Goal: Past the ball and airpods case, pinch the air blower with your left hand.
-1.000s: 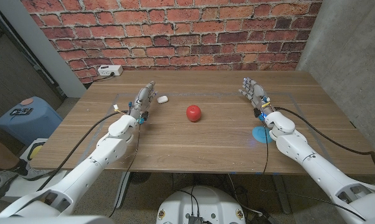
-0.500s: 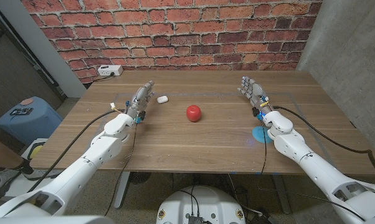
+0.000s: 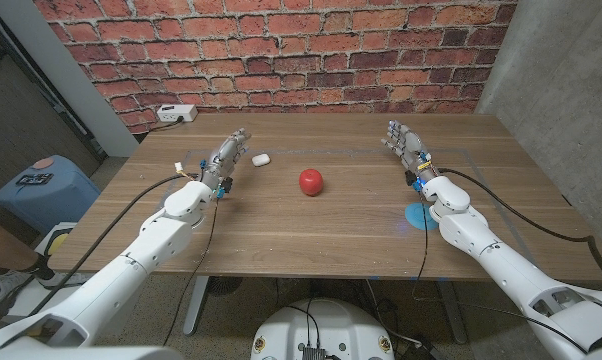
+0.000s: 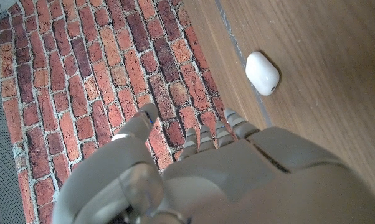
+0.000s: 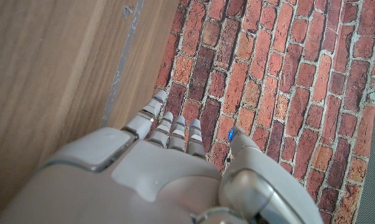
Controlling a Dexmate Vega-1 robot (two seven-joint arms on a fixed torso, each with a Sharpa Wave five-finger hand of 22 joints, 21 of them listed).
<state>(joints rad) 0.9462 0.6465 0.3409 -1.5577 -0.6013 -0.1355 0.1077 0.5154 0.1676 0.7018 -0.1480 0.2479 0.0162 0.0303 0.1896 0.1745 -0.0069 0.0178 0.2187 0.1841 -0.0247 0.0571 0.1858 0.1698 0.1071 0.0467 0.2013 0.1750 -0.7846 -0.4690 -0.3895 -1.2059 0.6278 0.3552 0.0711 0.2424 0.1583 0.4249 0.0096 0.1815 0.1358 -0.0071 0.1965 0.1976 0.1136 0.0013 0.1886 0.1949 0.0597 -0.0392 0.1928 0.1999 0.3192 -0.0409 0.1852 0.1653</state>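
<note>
Left hand near the airpods case, no air blower to be seen on the table

The left hand (image 3: 226, 157) holds nothing, fingers extended and slightly apart, just beside the white airpods case (image 3: 260, 158); the red ball (image 3: 311, 181) lies mid-table. The right hand (image 3: 405, 145) waits, fingers apart, holding nothing. The blower's place cannot be told, so reaching past both objects first needs it located. The airpods case sits closed, contents hidden.

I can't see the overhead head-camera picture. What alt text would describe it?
Two white robot arms reach across a wooden table before a brick wall; the left hand is beside a white airpods case, a red ball sits mid-table, and the right hand holds nothing.
</note>
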